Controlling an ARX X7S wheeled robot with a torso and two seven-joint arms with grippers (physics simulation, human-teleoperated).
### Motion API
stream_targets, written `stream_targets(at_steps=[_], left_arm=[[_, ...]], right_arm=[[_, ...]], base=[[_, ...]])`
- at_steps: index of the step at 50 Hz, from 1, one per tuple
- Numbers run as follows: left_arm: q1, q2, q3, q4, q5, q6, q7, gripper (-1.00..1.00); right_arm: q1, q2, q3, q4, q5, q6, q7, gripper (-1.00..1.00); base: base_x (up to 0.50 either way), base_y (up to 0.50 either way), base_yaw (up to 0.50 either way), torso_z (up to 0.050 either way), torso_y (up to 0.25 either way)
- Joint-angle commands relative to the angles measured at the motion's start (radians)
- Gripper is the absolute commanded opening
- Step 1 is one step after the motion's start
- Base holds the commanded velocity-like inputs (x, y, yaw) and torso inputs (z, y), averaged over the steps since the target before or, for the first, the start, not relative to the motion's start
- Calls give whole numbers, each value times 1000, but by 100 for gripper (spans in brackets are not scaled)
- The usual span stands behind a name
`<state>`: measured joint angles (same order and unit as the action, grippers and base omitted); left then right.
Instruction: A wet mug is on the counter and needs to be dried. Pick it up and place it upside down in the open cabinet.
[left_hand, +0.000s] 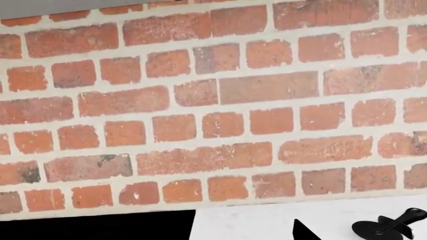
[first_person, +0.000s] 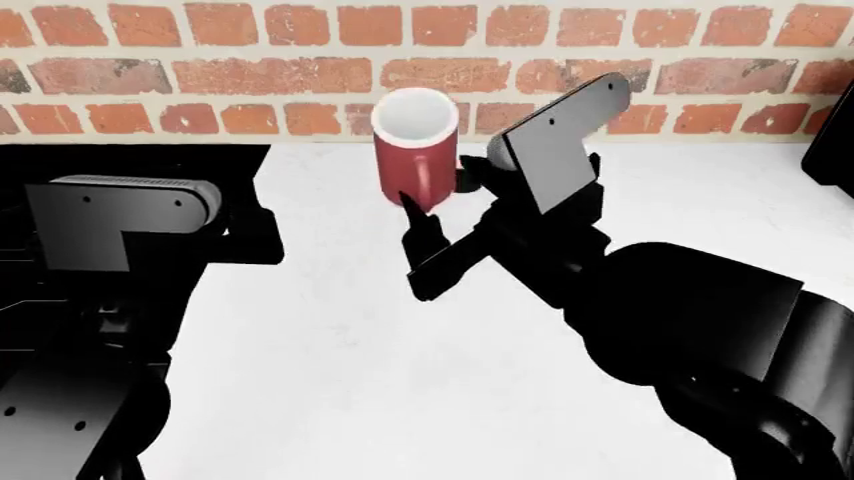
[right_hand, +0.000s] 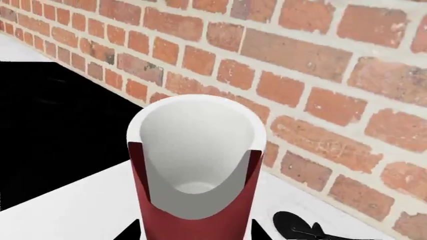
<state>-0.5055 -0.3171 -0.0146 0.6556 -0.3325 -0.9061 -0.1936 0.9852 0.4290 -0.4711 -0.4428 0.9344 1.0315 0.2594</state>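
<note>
Red mug (first_person: 415, 150) upright, clamped in right gripper (first_person: 430, 215), white counter (first_person: 400, 380), brick wall (first_person: 267, 60) behind, left gripper state unclear

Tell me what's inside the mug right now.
Nothing visible: the mug shows a plain white interior and bare bottom in the right wrist view. The near wall hides the lower front of the inside. The right end effector grips it upright.
</note>
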Motion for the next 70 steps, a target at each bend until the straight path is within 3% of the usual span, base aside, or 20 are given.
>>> stream_targets(at_steps=[1,21,31,37,49,62,70], left_arm=[[-16,-9,-1,22,-12,-23,-2,100],[-23,-25,-3,16,-18,-18,-1,100],[-42,-34,-12,43,-35,-51,-5,100],[-36,-37,-14,47,-39,-48,-4,100],[-22,-52,-8,48,-37,-31,3,100],[-14,-63,-11,62,-47,-33,6,100],[-28,-93,5,86,-61,-72,20,100]], right_arm=[[147,55,40,-83,29,108,40,-100],[436,305,-454,-223,-391,126,-81,-100],[609,380,-829,-265,-684,72,-164,-100],[764,418,-1141,-263,-970,-9,-210,-100],[976,440,-1532,-227,-1389,-243,-295,-100],[1096,475,-1688,-203,-1604,-493,-319,-100],[1142,483,-1711,-197,-1663,-574,-345,-100]], base=[[0,0,0,0,0],[0,0,0,0,0],[0,0,0,0,0],[0,0,0,0,0],[0,0,0,0,1],[0,0,0,0,0],[0,0,0,0,0]])
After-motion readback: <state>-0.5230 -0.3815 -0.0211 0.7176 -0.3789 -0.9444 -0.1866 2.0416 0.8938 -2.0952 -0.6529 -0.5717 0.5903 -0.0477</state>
